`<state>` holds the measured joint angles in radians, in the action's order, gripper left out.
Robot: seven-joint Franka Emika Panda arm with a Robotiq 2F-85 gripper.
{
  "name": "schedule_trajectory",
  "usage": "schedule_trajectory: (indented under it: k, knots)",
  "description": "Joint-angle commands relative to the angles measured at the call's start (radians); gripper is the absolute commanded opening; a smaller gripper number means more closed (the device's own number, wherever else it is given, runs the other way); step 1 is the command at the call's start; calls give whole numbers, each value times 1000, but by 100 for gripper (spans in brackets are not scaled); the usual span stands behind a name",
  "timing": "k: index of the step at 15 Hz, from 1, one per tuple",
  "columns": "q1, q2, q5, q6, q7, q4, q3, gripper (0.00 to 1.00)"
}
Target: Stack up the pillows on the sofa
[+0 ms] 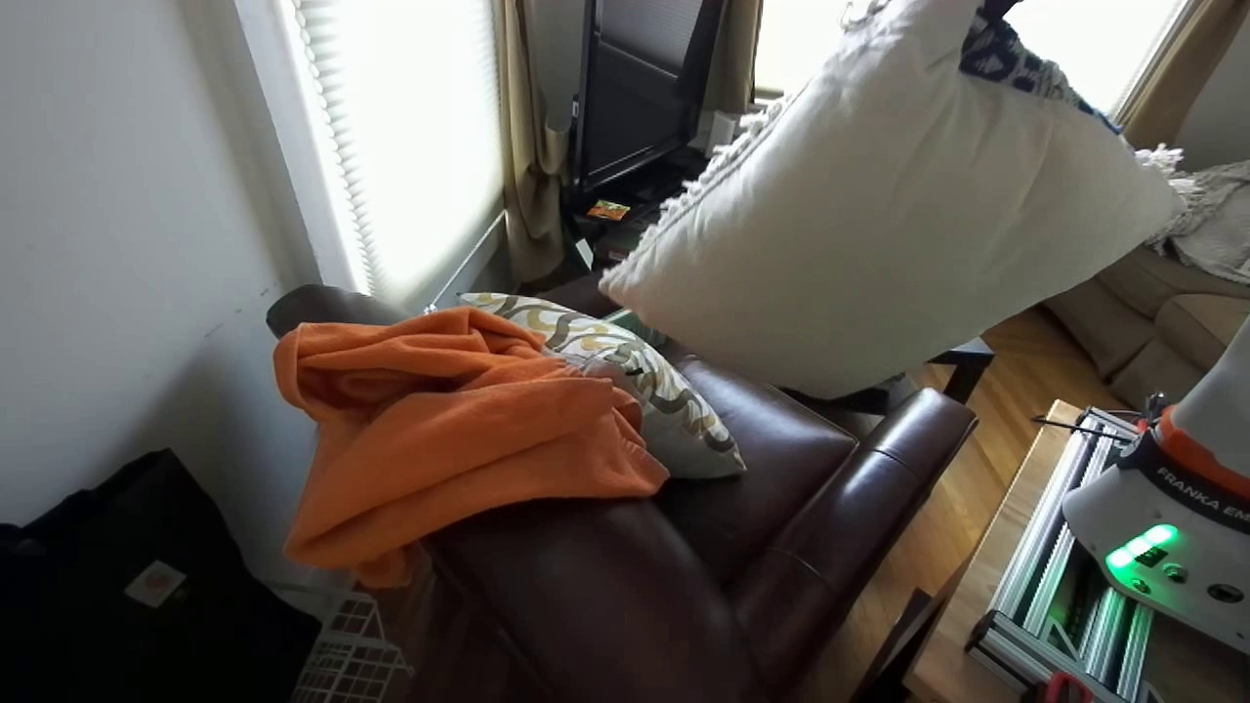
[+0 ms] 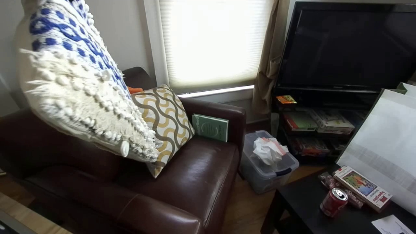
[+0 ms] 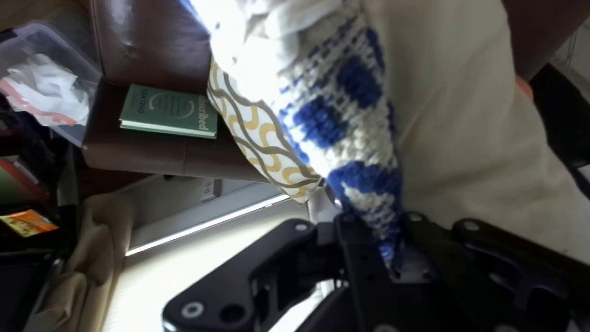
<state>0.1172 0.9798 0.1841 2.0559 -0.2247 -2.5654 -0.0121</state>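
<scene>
Wrist view: the gripper (image 3: 378, 226) is pinching a blue-and-white pillow (image 3: 364, 106) by one edge, jaws nearly together on cloth. In an exterior view, that pillow is hanging tilted above the sofa (image 1: 811, 557). In an exterior view, a wave-print pillow (image 2: 164, 120) is leaning at the sofa's back; stacking well is likely calling for levelling the blue-and-white pillow, lowering slowly, and releasing only once supported.
</scene>
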Motion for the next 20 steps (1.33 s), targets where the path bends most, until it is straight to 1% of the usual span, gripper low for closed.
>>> schedule_trajectory:
  k: [1,4,5,7,9,10,11,13,16,18,20]
  knots:
    - [-89,89,-59,-74,75,82,-56,3]
    - [-164,80,-89,-19,114,81,-102,3]
    - [-119,85,-78,-49,80,53,-89,13]
    - [-154,81,-90,-44,87,52,-109,13]
    - [-162,74,-95,-44,93,52,-109,13]
    - [-162,72,-96,-44,95,52,-109,3]
    - [-167,50,-96,-31,94,50,-122,3]
    - [-186,-21,-121,-10,73,71,-161,3]
    - [-195,-139,-128,4,54,123,-221,3]
    - [-186,-234,-111,17,51,168,-244,3]
    - [-176,-331,-95,32,56,213,-245,3]
